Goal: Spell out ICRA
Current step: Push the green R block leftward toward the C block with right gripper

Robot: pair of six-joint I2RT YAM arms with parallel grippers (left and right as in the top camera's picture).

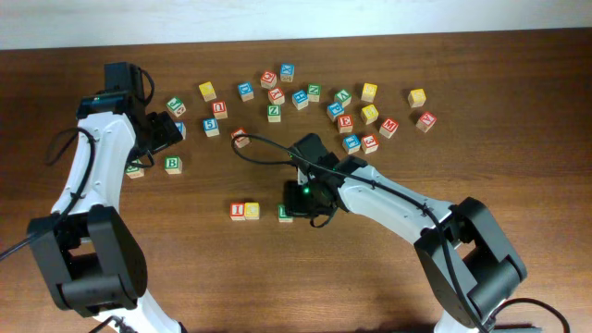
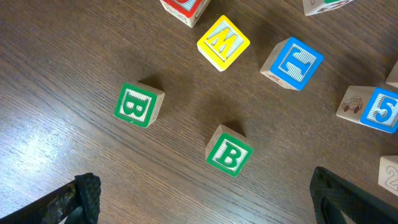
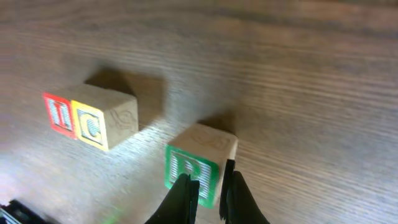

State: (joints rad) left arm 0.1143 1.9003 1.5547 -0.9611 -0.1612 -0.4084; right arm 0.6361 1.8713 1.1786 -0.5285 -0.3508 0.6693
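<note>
The red I block [image 3: 59, 114] and yellow C block [image 3: 90, 127] sit touching, side by side, on the wooden desk [image 1: 185, 268]. Just right of them, a small gap away, stands the green R block [image 3: 191, 169]. The right hand [image 3: 209, 186] hangs at the R block's near corner with its fingers pinched narrow, not around the block. The left hand [image 2: 208, 202] is spread wide above two green B blocks [image 2: 138, 104], among the scattered letter blocks [image 1: 344, 102].
</note>
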